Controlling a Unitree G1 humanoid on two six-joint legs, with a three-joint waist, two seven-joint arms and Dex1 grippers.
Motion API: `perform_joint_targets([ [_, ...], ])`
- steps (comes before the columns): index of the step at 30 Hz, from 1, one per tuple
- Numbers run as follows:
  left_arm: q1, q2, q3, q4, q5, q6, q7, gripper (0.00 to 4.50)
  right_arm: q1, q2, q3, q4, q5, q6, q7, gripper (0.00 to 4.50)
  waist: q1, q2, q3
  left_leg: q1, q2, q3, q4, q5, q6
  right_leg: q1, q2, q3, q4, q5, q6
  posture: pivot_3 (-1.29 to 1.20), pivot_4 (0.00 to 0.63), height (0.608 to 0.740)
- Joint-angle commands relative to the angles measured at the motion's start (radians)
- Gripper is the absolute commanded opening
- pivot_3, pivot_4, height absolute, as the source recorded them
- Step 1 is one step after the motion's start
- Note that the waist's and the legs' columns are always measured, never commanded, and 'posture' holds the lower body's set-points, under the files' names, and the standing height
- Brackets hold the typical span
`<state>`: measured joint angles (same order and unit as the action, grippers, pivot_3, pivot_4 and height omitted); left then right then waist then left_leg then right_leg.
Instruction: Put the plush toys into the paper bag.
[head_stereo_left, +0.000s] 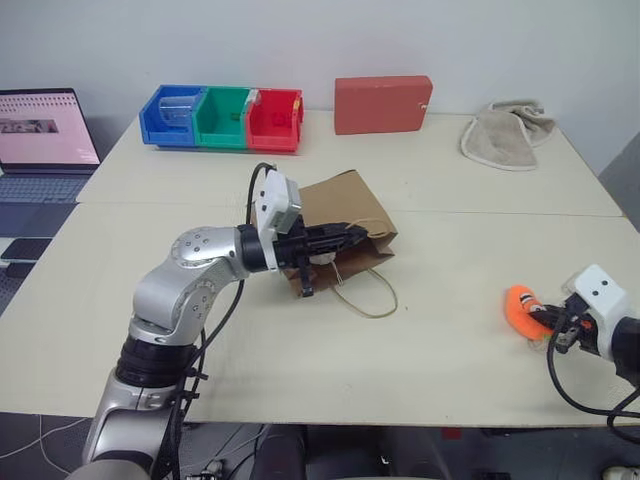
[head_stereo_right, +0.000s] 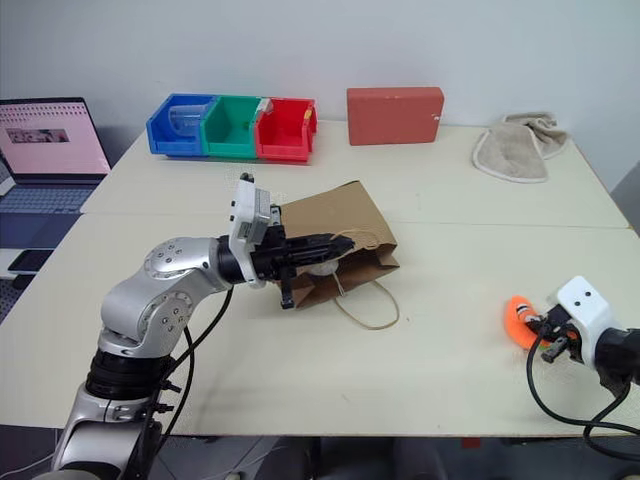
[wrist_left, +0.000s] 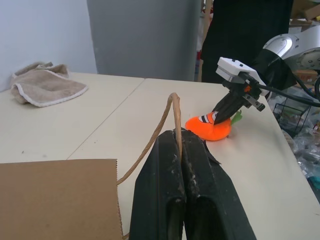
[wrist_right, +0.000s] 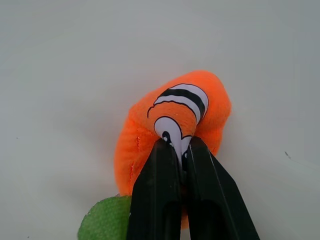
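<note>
Orange carrot toy (wrist_right: 170, 125) pinched by low right gripper (wrist_right: 181, 150).

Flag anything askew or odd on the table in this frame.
The paper bag lies on its side rather than standing, one handle pinched by the left gripper. The beige cloth sits crumpled at the far corner. Nothing is spilled or damaged.

free: open bench (head_stereo_left: 450, 330) between the paper bag (head_stereo_left: 345, 215) and the carrot toy (head_stereo_left: 522, 308) | obstacle: left end effector (head_stereo_left: 355, 236) pinching a bag handle at the bag's mouth, arm across its near-left side | loop handle (head_stereo_left: 368, 300) lies flat in front of the bag | far edge: bins (head_stereo_left: 222, 117), red box (head_stereo_left: 383, 104), cloth (head_stereo_left: 508, 133), well apart
</note>
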<state>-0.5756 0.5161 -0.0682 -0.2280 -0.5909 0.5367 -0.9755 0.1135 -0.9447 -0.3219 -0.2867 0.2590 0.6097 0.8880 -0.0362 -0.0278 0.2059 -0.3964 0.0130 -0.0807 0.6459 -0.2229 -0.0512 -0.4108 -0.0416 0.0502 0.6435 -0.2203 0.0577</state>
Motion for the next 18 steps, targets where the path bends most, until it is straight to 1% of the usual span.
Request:
perform_joint_targets([
  [1, -0.059, 0.016, 0.045, 0.01, -0.011, -0.02, -0.016, 0.0, -0.069, -0.065, 0.047, -0.148, 0.057, -0.08, 0.116, 0.02, -0.002, 0.0, 0.0, 0.0, 0.0, 0.0, 0.0, 0.0, 0.0, 0.0, 0.0, 0.0, 0.0, 0.0, 0.0, 0.0, 0.15, 0.74],
  [3, -0.074, 0.023, 0.044, 0.031, -0.002, -0.032, -0.031, 0.0, -0.12, -0.088, 0.095, -0.192, 0.079, -0.079, 0.154, 0.02, -0.002, 0.001, 0.0, 0.001, 0.0, 0.0, -0.001, 0.0, 0.0, 0.0, 0.0, 0.0, 0.0, 0.0, 0.0, 0.0, 0.15, 0.74],
  [6, -0.091, 0.03, 0.044, 0.053, 0.001, -0.037, -0.049, 0.0, -0.235, -0.089, 0.171, -0.253, 0.122, -0.037, 0.166, 0.02, -0.001, 0.001, 0.0, 0.001, 0.001, -0.001, -0.001, 0.0, 0.0, 0.0, 0.001, -0.001, 0.0, 0.0, 0.0, 0.0, 0.15, 0.74],
  [9, -0.113, 0.034, 0.046, 0.059, -0.003, -0.031, -0.054, 0.0, -0.407, -0.017, 0.315, -0.306, 0.118, -0.019, 0.136, 0.02, 0.001, 0.0, 0.0, -0.001, 0.0, -0.001, -0.001, 0.0, 0.0, -0.001, 0.001, -0.001, 0.0, 0.0, 0.0, 0.0, 0.15, 0.74],
  [11, -0.13, 0.033, 0.044, 0.066, -0.003, -0.032, -0.058, 0.0, -0.507, 0.057, 0.44, -0.293, 0.05, -0.035, 0.1, 0.02, 0.0, 0.0, 0.001, -0.002, 0.0, -0.003, -0.002, 0.0, 0.0, -0.002, 0.001, -0.002, 0.0, 0.002, 0.003, 0.0, 0.15, 0.74],
  [13, -0.143, 0.034, 0.043, 0.072, -0.002, -0.031, -0.063, 0.0, -0.58, 0.132, 0.559, -0.239, -0.052, -0.078, 0.056, 0.02, 0.002, 0.0, 0.001, -0.003, 0.0, -0.004, -0.003, 0.0, 0.0, -0.003, 0.001, -0.002, 0.001, 0.002, 0.004, 0.0, 0.15, 0.74],
  [16, -0.15, 0.042, 0.048, 0.069, -0.002, -0.024, -0.069, 0.0, -0.646, 0.224, 0.677, -0.144, -0.185, -0.149, -0.011, 0.02, 0.006, 0.0, 0.001, -0.004, 0.0, -0.004, -0.004, 0.0, -0.001, -0.004, 0.001, -0.003, 0.0, 0.003, 0.004, 0.0, 0.15, 0.74],
  [18, -0.152, 0.051, 0.052, 0.07, 0.0, -0.023, -0.074, 0.0, -0.677, 0.281, 0.722, -0.082, -0.249, -0.182, -0.051, 0.02, 0.007, 0.0, 0.001, -0.004, 0.0, -0.004, -0.004, -0.001, -0.001, -0.005, 0.001, -0.003, 0.0, 0.003, 0.005, 0.0, 0.15, 0.74],
])
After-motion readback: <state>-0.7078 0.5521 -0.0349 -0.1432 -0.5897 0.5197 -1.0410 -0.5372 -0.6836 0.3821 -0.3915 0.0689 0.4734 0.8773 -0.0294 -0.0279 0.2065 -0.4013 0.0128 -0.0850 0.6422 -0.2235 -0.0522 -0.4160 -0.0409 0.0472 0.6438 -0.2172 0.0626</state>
